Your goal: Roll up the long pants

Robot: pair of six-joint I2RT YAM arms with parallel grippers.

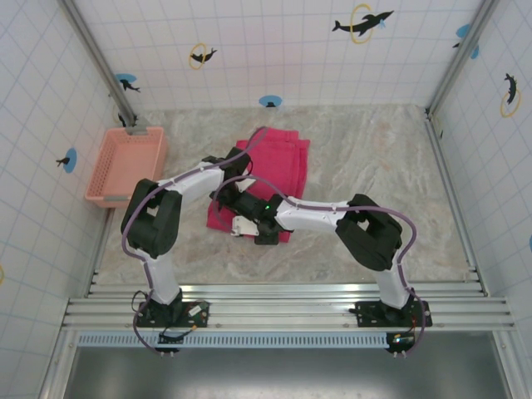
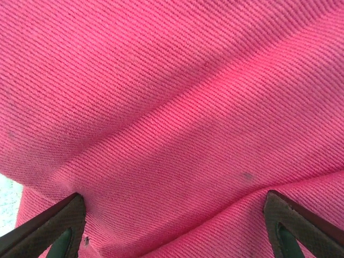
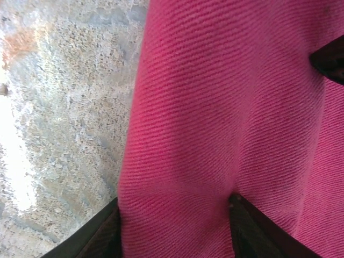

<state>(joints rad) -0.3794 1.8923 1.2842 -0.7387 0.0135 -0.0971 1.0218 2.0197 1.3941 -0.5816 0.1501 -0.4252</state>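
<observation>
My left gripper (image 2: 173, 198) stood spread wide, both dark fingertips (image 2: 64, 215) pressed down onto the long pants (image 2: 177, 107), with twill cloth spanning the whole gap between them and rising in soft diagonal ridges ahead. My right gripper (image 3: 174, 205) was closed partway on a thick fold of the same pants, the cloth packed between its two fingers (image 3: 102, 234) and its left edge running along the bare table (image 3: 64, 107). From above, the pants (image 1: 281, 158) lay folded into a compact magenta stack near the middle of the marbled table (image 1: 374, 158), my two wrists meeting over its near end. The salmon lattice basket (image 1: 125, 166) sat apart to the left, against the tiled wall (image 1: 41, 100).
</observation>
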